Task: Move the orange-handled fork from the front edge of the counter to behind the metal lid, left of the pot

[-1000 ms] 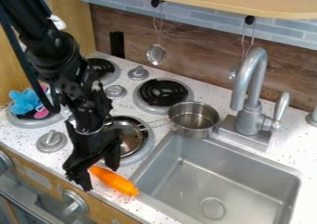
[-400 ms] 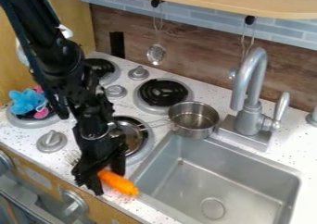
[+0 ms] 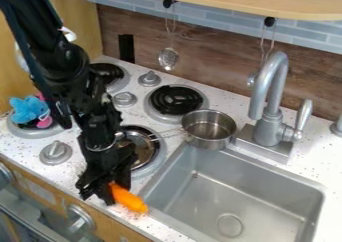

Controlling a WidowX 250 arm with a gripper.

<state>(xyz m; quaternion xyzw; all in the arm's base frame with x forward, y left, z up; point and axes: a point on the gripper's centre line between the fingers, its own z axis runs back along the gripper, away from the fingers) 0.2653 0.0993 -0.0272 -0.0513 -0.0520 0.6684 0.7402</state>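
Shifts the end effector (image 3: 117, 193) toward the sink (image 3: 267, 206) and narrows it around the fork (image 3: 131, 200). Seems to hold one end, low at the worktop (image 3: 153, 224) beside the sink, likely completing the grasp.

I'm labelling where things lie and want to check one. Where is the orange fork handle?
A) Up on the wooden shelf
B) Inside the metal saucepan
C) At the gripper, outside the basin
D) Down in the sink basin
C: the orange fork handle is right at the gripper, over the speckled countertop just outside the sink basin.
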